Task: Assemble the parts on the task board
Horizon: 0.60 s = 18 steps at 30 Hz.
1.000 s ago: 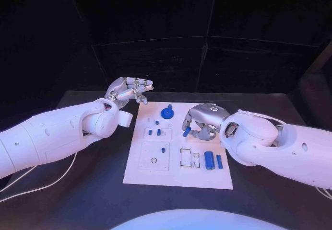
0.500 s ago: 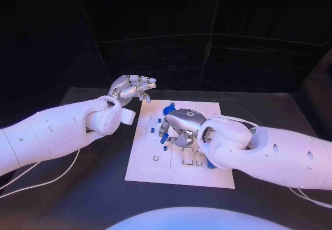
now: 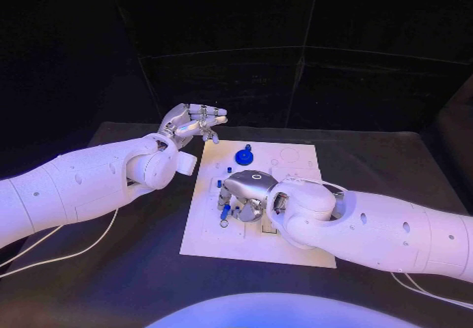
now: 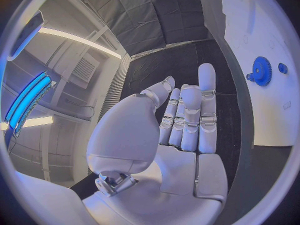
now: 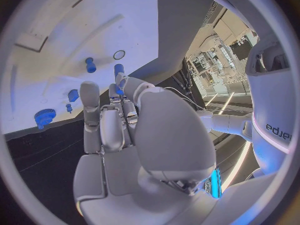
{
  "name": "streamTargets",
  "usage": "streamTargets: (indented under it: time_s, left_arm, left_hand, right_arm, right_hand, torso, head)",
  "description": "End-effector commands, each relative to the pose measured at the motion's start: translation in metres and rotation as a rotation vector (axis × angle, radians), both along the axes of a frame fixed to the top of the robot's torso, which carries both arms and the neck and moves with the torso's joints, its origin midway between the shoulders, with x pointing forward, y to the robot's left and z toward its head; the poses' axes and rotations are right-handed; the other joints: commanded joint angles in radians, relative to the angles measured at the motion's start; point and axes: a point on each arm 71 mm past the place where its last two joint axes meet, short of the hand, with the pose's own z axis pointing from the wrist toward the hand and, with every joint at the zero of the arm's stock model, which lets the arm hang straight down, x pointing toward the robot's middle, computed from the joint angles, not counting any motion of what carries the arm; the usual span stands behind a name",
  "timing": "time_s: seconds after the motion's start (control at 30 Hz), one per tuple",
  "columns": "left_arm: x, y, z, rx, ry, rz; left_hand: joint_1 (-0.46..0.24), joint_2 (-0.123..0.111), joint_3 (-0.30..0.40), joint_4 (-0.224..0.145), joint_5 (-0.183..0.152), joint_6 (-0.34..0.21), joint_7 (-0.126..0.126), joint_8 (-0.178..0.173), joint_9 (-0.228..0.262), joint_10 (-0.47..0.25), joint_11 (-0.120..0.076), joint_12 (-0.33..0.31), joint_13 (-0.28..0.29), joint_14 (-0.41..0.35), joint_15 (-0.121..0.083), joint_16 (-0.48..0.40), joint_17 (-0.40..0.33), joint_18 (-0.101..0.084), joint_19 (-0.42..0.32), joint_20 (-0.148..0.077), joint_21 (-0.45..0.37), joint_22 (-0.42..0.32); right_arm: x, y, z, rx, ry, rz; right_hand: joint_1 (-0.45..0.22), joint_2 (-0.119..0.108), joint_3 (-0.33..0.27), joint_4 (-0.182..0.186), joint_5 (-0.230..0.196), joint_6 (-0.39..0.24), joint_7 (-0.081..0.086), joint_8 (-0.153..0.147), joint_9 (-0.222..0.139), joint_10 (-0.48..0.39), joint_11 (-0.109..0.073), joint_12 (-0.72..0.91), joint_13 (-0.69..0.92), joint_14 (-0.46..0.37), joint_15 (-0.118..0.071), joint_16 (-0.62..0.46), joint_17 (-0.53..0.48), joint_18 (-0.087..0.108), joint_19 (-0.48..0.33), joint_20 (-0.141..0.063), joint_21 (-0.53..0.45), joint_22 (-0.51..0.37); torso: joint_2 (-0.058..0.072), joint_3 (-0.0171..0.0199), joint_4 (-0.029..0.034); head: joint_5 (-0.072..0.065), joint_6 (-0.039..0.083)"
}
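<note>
Lying mid-table, the flat white rectangular task board [image 3: 251, 242] carries a toothed blue gear [image 3: 241, 158] at its far end. The right hand [image 3: 247, 193] pinches a small blue cylindrical peg [image 3: 225, 210] over the board's middle. The left hand [image 3: 189, 121] hovers off its far-left corner, fingers loosely curled, holding nothing.

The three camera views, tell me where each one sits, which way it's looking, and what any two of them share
Head view: on the robot's head, looking down at the task board; both arms enter, left hand raised, right hand over the board.
Left wrist view: behind the left hand, facing past its fingers to the board's edge.
Right wrist view: behind the right hand, looking down on the board, a small blue part at its fingertips.
Shared: all three show the blue gear.
</note>
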Motion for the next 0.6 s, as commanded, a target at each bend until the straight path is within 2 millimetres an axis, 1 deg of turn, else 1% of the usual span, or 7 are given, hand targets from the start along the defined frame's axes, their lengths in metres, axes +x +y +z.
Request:
streamTargets:
  time_s: [0.03,0.13,0.2,0.3,0.43,0.6]
  left_arm:
    - [0.0003,-0.0018,0.0021,-0.009,-0.008,-0.009]
    - [0.0004,-0.0019,0.0021,-0.01,-0.008,-0.009]
    - [0.0004,-0.0019,0.0021,-0.01,-0.008,-0.009]
    - [0.0005,-0.0017,0.0021,-0.009,-0.008,-0.008]
    - [0.0006,-0.0016,0.002,-0.009,-0.008,-0.008]
    - [0.0007,-0.002,0.0019,-0.009,-0.008,-0.008]
  left_hand:
    - [-0.002,0.0,-0.003,0.0,-0.005,-0.006,0.001,0.003,-0.001,-0.007,-0.002,0.007,-0.001,-0.006,0.001,-0.002,-0.001,0.013,-0.005,0.003,-0.006,-0.001]
    - [-0.002,0.0,-0.003,0.0,-0.005,-0.006,0.001,0.003,-0.001,-0.007,-0.002,0.007,-0.001,-0.006,0.001,-0.002,-0.001,0.013,-0.005,0.003,-0.006,-0.001]
    - [-0.002,0.0,-0.003,0.0,-0.005,-0.006,0.001,0.003,-0.001,-0.007,-0.002,0.007,-0.001,-0.006,0.001,-0.002,-0.001,0.013,-0.005,0.003,-0.006,-0.001]
    - [-0.002,0.0,-0.003,0.0,-0.005,-0.006,0.001,0.003,-0.001,-0.007,-0.002,0.007,-0.001,-0.006,0.001,-0.002,-0.001,0.013,-0.005,0.003,-0.006,-0.001]
    - [-0.002,0.0,-0.003,0.0,-0.005,-0.006,0.001,0.003,-0.001,-0.007,-0.002,0.007,-0.001,-0.006,0.001,-0.002,-0.001,0.013,-0.005,0.003,-0.006,-0.001]
    - [-0.002,0.0,-0.003,0.0,-0.005,-0.006,0.001,0.003,-0.001,-0.007,-0.002,0.007,-0.001,-0.006,0.001,-0.002,-0.001,0.013,-0.005,0.003,-0.006,-0.001]
  right_arm:
    - [-0.0006,0.0032,-0.0036,-0.018,0.005,0.031]
    - [-0.0006,0.0048,-0.0058,-0.025,0.007,0.035]
    - [-0.0006,0.0054,-0.0068,-0.029,0.009,0.037]
    - [-0.0012,0.0062,-0.0076,-0.034,0.011,0.04]
    - [-0.0016,0.0071,-0.0086,-0.043,0.013,0.044]
    - [-0.0017,0.0075,-0.0102,-0.061,0.015,0.047]
  right_hand:
    - [-0.006,0.006,0.007,-0.001,0.005,0.0,0.003,-0.007,0.0,0.037,-0.037,0.006,0.001,0.036,-0.002,0.004,-0.001,-0.013,-0.007,-0.002,0.0,-0.002]
    - [-0.006,0.006,0.007,-0.001,0.005,0.0,0.003,-0.007,0.0,0.037,-0.037,0.006,0.001,0.036,-0.002,0.004,-0.001,-0.013,-0.007,-0.002,0.0,-0.002]
    - [-0.006,0.006,0.007,-0.001,0.005,0.0,0.003,-0.007,0.0,0.037,-0.037,0.006,0.001,0.036,-0.002,0.004,-0.001,-0.013,-0.007,-0.002,0.0,-0.002]
    - [-0.006,0.006,0.007,-0.001,0.005,0.0,0.003,-0.007,0.0,0.037,-0.037,0.006,0.001,0.036,-0.002,0.004,-0.001,-0.013,-0.007,-0.002,0.0,-0.002]
    - [-0.008,0.006,0.008,-0.002,0.006,-0.001,0.004,-0.007,0.0,0.037,-0.037,0.005,0.001,0.036,-0.002,0.003,-0.002,-0.013,-0.008,-0.001,0.0,-0.002]
    - [-0.008,0.006,0.008,-0.002,0.006,-0.001,0.004,-0.007,0.0,0.037,-0.037,0.005,0.001,0.036,-0.002,0.003,-0.002,-0.013,-0.008,-0.001,0.0,-0.002]
  torso:
    - [-0.001,0.0006,-0.0006]
    - [-0.001,0.0012,-0.001]
    - [-0.001,0.0004,-0.0002]
    - [0.0,-0.0003,-0.0005]
    - [0.0,0.0006,-0.0015]
    - [0.0,0.0005,-0.0007]
  head:
    - [0.001,0.0]
    - [0.002,0.0]
    - [0.001,-0.001]
    - [-0.001,-0.002]
    - [-0.001,-0.002]
    - [-0.001,-0.003]
